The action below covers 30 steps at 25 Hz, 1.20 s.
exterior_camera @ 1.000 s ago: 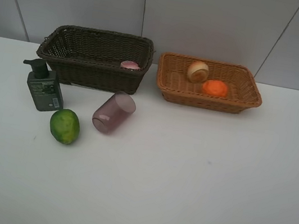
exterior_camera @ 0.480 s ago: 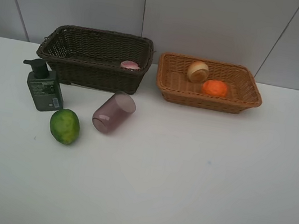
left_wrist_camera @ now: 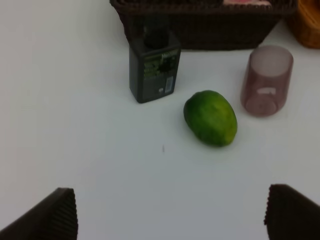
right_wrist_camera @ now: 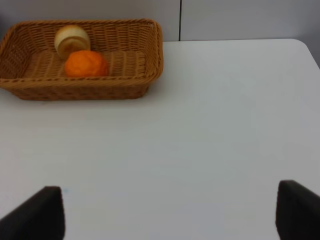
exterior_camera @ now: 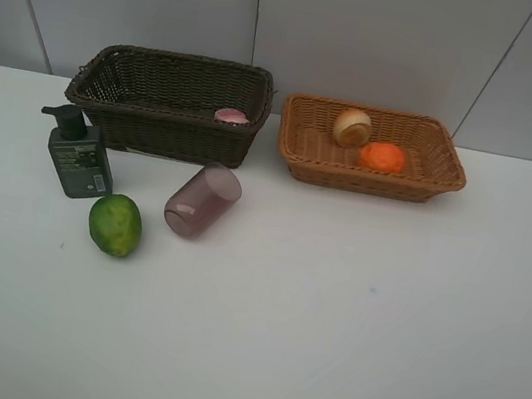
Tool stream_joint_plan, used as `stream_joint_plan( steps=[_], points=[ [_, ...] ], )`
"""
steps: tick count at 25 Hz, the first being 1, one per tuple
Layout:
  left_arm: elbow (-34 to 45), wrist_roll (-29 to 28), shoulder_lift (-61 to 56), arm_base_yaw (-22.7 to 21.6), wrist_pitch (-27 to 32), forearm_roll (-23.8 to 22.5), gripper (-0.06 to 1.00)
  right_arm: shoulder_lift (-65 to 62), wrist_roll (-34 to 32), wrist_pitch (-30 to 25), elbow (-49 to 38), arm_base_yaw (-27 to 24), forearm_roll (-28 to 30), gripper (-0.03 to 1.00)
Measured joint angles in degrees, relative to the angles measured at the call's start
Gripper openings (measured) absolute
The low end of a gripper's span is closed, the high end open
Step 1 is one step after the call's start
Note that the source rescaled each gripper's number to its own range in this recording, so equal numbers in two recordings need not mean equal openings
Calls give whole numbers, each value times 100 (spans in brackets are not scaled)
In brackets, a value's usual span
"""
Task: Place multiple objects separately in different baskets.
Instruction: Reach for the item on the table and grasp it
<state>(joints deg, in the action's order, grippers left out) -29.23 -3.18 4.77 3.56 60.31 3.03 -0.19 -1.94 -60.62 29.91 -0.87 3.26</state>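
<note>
Rind on the green fruit [left_wrist_camera: 210, 118] looks firm, smooth, probably slippery, so my left gripper [left_wrist_camera: 171, 211], jaws spread and empty, should straddle its broad middle.

you have a plain white tabletop [exterior_camera: 343, 353] in front of you, matte and evenly lit, with only soft, faint shadows on it. behind its far edge stands a pale grey wall [exterior_camera: 373, 34] of flat panels, split by thin dark seams [exterior_camera: 256, 11], one upright in the middle and one slanted to either side. in the right wrist view the tabletop's far corner [right_wrist_camera: 295, 47] is rounded.
</note>
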Motion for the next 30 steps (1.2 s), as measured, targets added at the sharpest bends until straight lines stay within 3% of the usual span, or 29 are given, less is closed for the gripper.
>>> stream_joint_plan(
  steps=[6, 13, 23, 30],
  points=[
    [-589, 265, 1873, 0, -672, 9, 94, 0, 0, 0, 0, 0, 0, 87],
    [-1949, 1070, 4859, 0, -700, 13, 94, 0, 0, 0, 0, 0, 0, 87],
    [-4023, 2744, 7981, 196, 304, 7, 94, 0, 0, 0, 0, 0, 0, 87],
    [-4528, 4513, 8876, 516, 416, -303, 94, 0, 0, 0, 0, 0, 0, 87]
  ],
)
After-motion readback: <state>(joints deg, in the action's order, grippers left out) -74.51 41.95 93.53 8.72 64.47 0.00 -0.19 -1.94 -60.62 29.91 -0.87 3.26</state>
